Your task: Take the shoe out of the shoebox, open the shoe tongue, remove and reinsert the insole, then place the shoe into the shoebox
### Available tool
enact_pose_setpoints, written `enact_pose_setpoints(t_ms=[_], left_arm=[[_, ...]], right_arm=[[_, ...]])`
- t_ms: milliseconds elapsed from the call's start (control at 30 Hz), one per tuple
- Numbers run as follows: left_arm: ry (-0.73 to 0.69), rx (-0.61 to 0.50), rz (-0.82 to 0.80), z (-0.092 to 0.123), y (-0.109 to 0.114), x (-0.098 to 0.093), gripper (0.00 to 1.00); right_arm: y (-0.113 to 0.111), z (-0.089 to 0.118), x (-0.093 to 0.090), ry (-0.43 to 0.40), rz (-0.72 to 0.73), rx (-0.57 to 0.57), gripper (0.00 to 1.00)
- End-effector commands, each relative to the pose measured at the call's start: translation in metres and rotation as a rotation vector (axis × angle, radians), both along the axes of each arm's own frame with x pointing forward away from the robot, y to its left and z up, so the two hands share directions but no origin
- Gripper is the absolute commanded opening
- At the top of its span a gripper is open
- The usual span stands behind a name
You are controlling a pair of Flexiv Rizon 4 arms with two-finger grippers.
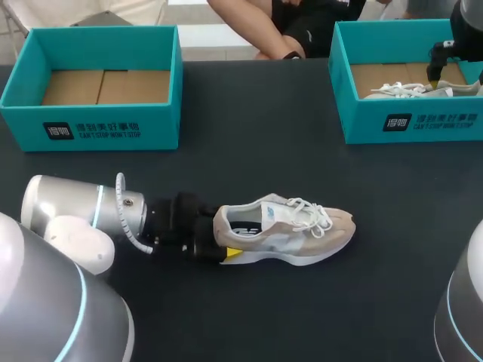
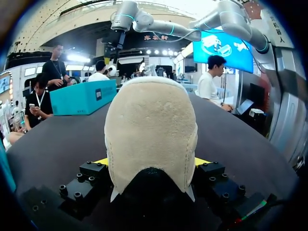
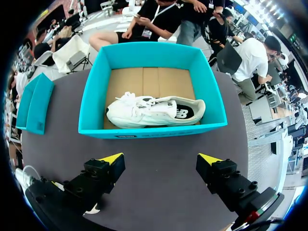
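Observation:
A beige shoe [image 1: 290, 230] lies on its sole on the dark table, toe pointing right, laces tied. My left gripper [image 1: 226, 243] is at its heel. In the left wrist view the suede heel [image 2: 151, 130] fills the gap between the yellow-tipped fingers [image 2: 103, 161], which press on it from both sides. My right gripper [image 1: 439, 69] hangs open over the right teal shoebox [image 1: 411, 124]. A white shoe [image 3: 154, 111] lies on its side inside that shoebox [image 3: 154, 130], ahead of the empty right gripper [image 3: 161, 161].
A second teal shoebox [image 1: 90, 124] stands at the back left with only its cardboard floor showing. The dark table [image 1: 249, 151] lies bare between the two boxes and in front of the beige shoe.

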State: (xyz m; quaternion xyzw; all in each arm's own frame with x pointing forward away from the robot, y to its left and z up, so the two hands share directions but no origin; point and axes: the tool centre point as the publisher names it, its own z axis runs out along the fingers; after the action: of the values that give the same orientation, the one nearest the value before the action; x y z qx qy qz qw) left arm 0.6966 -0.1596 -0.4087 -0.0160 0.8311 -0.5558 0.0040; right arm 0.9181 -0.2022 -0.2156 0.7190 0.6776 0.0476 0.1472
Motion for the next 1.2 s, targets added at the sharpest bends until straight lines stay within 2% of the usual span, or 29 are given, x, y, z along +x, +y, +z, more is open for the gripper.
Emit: enact_pose_setpoints(t_ms=[33, 533, 1200], left_arm=[[0.009, 0.012, 0.001, 0.002, 0.009, -0.004, 0.00], [0.037, 0.051, 0.036, -0.012, 0.020, -0.008, 0.00], [0.037, 0.051, 0.036, -0.012, 0.020, -0.008, 0.00]], right_arm=[[0.000, -0.001, 0.000, -0.002, -0.001, 0.001, 1.00], [0.000, -0.001, 0.000, -0.002, -0.001, 0.001, 1.00], [0.000, -0.001, 0.000, -0.002, -0.001, 0.001, 1.00]])
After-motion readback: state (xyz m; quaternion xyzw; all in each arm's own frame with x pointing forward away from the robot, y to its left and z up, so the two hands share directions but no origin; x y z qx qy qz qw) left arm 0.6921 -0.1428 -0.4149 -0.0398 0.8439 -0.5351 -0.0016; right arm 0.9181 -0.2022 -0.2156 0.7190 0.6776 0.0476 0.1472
